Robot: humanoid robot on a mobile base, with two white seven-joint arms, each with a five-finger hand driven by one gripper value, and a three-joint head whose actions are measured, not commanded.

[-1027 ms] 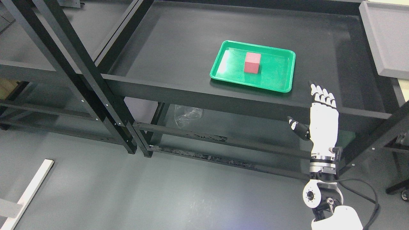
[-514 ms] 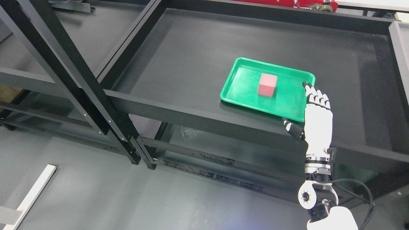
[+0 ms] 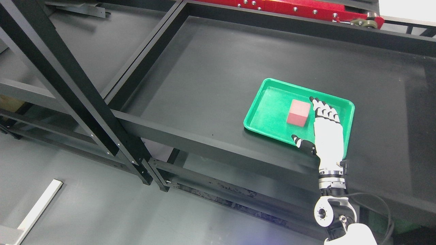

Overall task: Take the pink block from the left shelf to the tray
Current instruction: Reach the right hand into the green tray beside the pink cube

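A pink block (image 3: 298, 113) stands inside a green tray (image 3: 269, 105) on the black shelf (image 3: 211, 78). My right hand (image 3: 323, 129) rises from the lower right, white with black fingertips, and hangs over the tray's right half just beside the block. Its fingers are straight and spread, the thumb sticks out left toward the tray's front rim, and it holds nothing. The hand covers part of the tray's right side. The left arm does not show.
Black shelf posts (image 3: 68, 85) cross diagonally at the left, with another shelf bay (image 3: 92, 41) behind them. A red bar (image 3: 289, 6) runs along the back top. Lower rails (image 3: 218, 183) and grey floor (image 3: 102, 211) lie below. A white strip (image 3: 37, 207) sits at bottom left.
The camera has shifted, sliding the shelf and tray down and right in the picture. My right hand has moved down and left, from in front of the shelf edge to over the tray beside the block.
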